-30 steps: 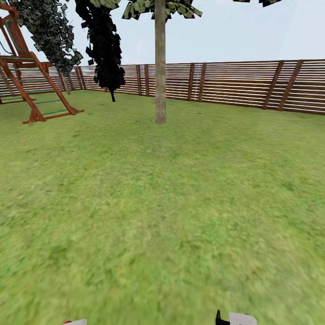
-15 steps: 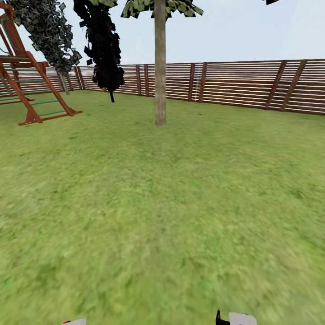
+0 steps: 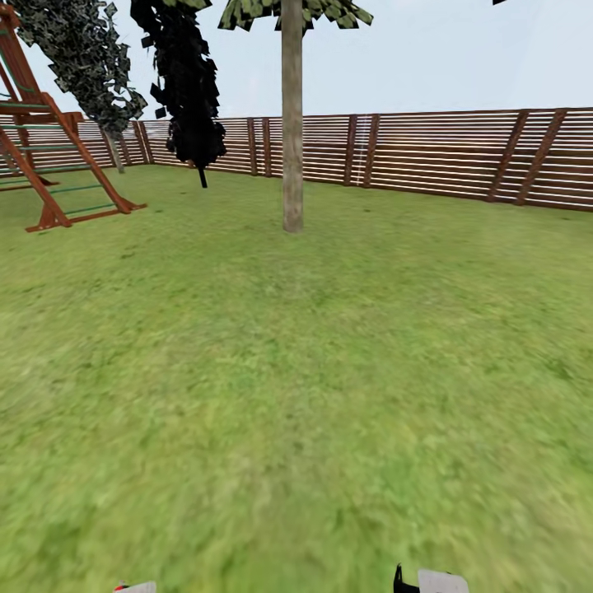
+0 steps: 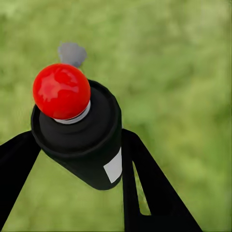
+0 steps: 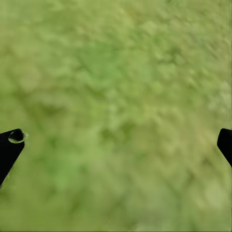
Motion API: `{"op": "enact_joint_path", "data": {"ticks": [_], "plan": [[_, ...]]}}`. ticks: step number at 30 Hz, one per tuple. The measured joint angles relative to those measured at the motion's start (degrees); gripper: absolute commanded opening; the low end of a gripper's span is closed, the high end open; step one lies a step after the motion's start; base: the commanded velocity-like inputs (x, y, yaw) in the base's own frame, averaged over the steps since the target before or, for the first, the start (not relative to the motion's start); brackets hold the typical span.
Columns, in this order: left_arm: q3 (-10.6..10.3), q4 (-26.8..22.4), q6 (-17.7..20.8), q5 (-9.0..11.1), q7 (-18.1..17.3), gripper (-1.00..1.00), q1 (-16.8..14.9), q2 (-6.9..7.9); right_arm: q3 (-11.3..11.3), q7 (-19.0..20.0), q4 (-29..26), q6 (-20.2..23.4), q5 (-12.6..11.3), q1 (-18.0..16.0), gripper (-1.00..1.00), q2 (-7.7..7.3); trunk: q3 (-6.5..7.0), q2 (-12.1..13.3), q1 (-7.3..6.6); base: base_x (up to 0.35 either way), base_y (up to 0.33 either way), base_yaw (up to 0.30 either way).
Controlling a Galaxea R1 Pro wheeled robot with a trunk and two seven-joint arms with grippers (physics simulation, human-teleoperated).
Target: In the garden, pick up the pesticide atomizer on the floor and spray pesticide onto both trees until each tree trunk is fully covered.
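Observation:
My left gripper (image 4: pixel 77 154) is shut on the pesticide atomizer (image 4: pixel 84 140), a black canister with a bright red tip (image 4: pixel 61 91), held over the grass. In the head view a sliver of that gripper (image 3: pixel 137 588) shows at the bottom edge with a speck of red beside it. One tree stands ahead across the garden lawn (image 3: pixel 296 371); its tree trunk (image 3: pixel 292 123) is thick, pale and bare, with foliage at the top edge. My right gripper (image 5: pixel 118 142) is open above the grass with nothing between its fingers, and in the head view it sits low (image 3: pixel 432 581). No pesticide mist is visible.
A brown slat fence (image 3: pixel 445 152) runs along the back. A red-brown wooden climbing frame (image 3: pixel 58 165) stands at the far left. A slim black tree (image 3: pixel 188 82) and a grey-leaved tree (image 3: pixel 82 58) stand near the fence corner. Open grass lies between me and the trunk.
The whole head view has shifted slightly: the trunk sits a little nearer and the climbing frame has slid left, so the camera moved. Both grippers look unchanged.

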Motion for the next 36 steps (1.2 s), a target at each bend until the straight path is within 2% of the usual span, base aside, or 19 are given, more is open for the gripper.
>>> {"op": "enact_joint_path", "data": {"ticks": [36], "plan": [[0.0,0.1,0.0,0.0,0.0,-1.0,0.0,0.09,0.0,0.0,0.0,0.0,0.0,0.0,1.0,-0.05,0.0,0.0,0.0,0.338,0.0,0.006]]}}
